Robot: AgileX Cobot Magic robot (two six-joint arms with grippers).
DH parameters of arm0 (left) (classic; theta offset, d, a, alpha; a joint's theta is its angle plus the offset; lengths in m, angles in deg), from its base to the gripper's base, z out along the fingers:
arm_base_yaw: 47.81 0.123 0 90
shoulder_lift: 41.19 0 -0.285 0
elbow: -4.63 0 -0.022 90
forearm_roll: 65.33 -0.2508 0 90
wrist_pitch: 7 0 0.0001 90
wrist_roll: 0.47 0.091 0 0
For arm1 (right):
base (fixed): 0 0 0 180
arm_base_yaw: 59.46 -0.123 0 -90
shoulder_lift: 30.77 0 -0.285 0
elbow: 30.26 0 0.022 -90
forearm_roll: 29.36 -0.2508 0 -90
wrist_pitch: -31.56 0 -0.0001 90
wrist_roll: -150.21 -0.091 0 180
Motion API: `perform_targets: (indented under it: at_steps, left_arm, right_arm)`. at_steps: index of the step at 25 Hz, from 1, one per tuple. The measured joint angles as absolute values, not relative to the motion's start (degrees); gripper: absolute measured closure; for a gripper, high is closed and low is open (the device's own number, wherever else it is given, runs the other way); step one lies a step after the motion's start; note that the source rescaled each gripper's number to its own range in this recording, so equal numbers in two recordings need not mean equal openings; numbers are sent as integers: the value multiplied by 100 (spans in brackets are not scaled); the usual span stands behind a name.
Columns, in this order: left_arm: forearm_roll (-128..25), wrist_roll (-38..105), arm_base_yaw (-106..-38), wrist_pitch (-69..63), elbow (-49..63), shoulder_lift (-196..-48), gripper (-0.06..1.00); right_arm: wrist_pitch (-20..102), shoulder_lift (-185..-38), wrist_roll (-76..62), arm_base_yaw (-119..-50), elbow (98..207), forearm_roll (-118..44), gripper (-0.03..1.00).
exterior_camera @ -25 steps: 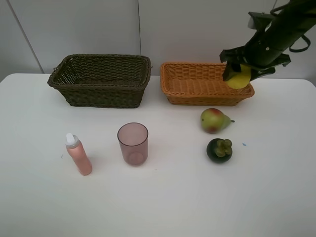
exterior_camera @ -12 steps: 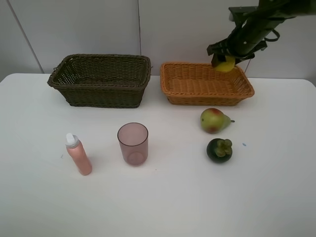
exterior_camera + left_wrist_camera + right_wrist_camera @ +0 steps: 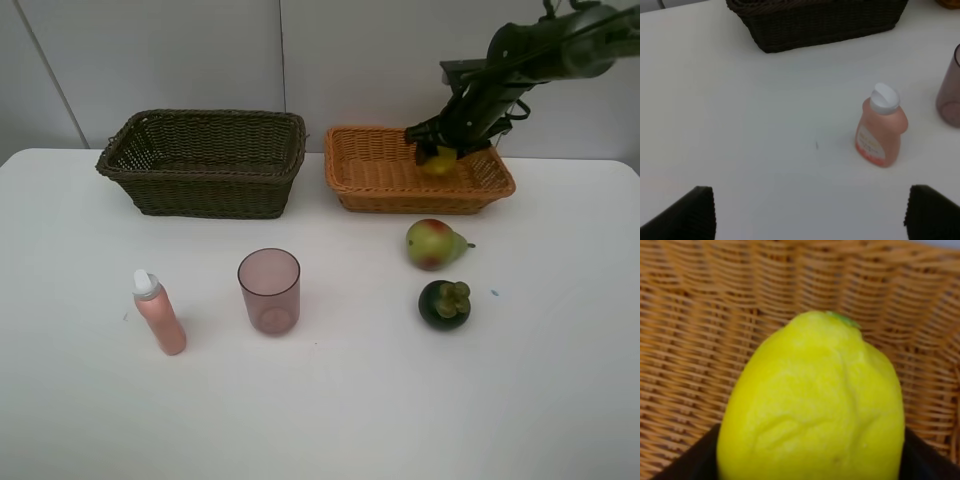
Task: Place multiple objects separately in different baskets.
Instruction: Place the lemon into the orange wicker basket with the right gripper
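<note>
Right claw (image 3: 441,150) clamped on lemon (image 3: 438,162), low inside orange basket (image 3: 372,172). Left claw (image 3: 810,214) spread wide above counter (image 3: 755,125).

Free tabletop (image 3: 330,420) is left across the lower frame. The middle band is obstructed by bottle (image 3: 160,316), cup (image 3: 269,291), pear (image 3: 432,244) and mangosteen (image 3: 444,304), with a wide gap between cup and pear. The upper band is blocked by the dark basket (image 3: 210,190) and orange basket (image 3: 400,200), whose right part is occupied by the right gripper (image 3: 437,152) gripping the lemon (image 3: 438,164).
</note>
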State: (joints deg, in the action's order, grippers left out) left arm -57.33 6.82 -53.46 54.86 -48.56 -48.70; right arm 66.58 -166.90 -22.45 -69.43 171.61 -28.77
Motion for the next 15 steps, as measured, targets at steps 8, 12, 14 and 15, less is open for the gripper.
perform_targets:
  at_steps: [8,12,14,15]
  left_arm:
    - [-5733,682,-5346,5486,-4856,-4870,-6]
    - [-5733,682,-5346,5486,-4856,-4870,-6]
    - [-5733,682,-5346,5486,-4856,-4870,-6]
    - [-5733,682,-5346,5486,-4856,-4870,-6]
  right_arm:
    - [6664,-16756,-2232,-6885,17161,-2863,96]
    - [6689,-16784,-2232,-6879,17161,-2863,96]
    - [6702,-16805,-2232,-6879,17161,-2863,96]
    - [6709,-16811,-2232,-6879,17161,-2863,96]
